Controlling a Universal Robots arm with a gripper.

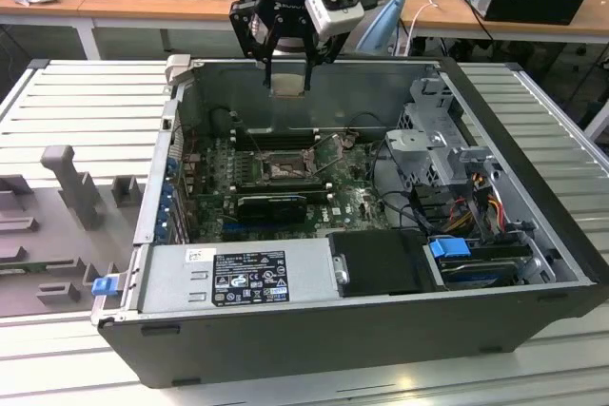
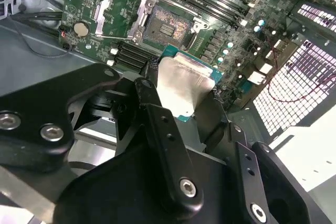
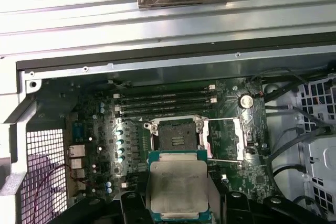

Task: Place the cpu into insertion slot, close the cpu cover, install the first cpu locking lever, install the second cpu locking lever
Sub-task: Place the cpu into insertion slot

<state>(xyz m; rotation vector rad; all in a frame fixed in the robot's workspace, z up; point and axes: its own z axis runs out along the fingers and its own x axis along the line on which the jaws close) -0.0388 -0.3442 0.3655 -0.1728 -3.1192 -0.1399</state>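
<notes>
Silver cpu [image 3: 177, 184] pinched in your pincer [image 1: 288, 78] above insertion slot [image 3: 176, 135]; slot bare, cpu cover [image 3: 240, 141] open beside it; no step done.

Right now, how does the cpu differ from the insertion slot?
The cpu is clamped in the gripper, up above the board; the insertion slot sits fixed in the green board, empty. The cpu shows a smooth pale metal top; the insertion slot is a dark frame around a dull pin field. Both are square and look close in size.
</notes>
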